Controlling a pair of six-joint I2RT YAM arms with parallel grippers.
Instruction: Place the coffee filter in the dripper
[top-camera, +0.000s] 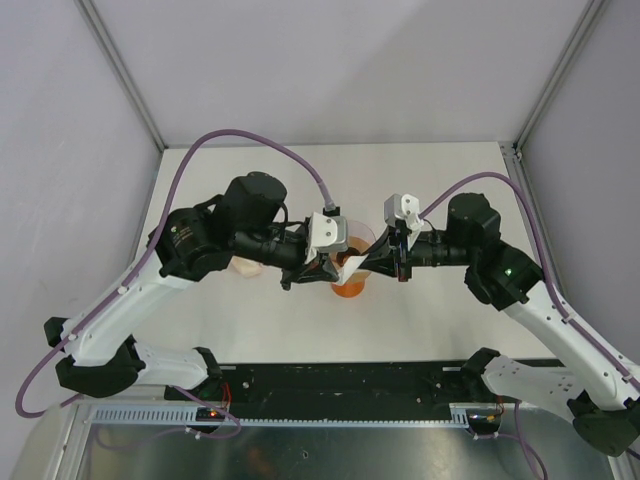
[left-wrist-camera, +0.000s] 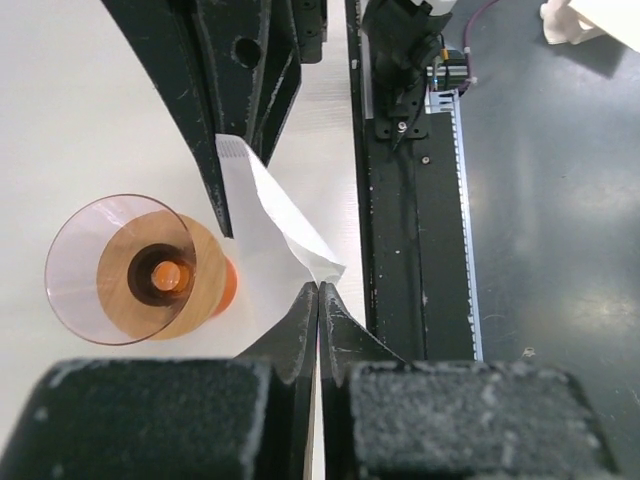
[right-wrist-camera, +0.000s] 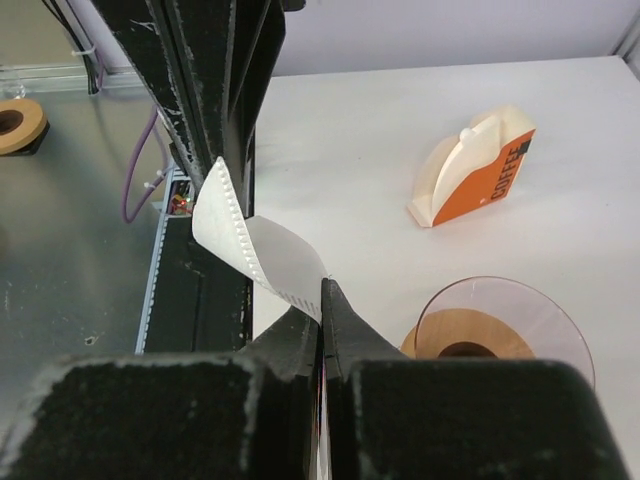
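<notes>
Filter (left-wrist-camera: 283, 215): thin paper, in air near dripper (left-wrist-camera: 85, 262), between 2 hands.
Left hand (left-wrist-camera: 318, 292): pinches 1 corner.
Right hand (right-wrist-camera: 322, 298): pinches opposite edge.
Handling: light, soft, probably tears easily; grip edges gently.

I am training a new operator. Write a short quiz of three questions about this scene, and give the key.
1. True or false: the coffee filter lies inside the dripper.
2. Look at the left gripper and the right gripper. Which of them pinches the coffee filter? A) left only B) right only C) both
3. Fill in: the word printed on the orange box to the left of the dripper is ____.

Key: 1 false, it hangs between the grippers beside the dripper; 2 C; 3 COFFEE.
</notes>
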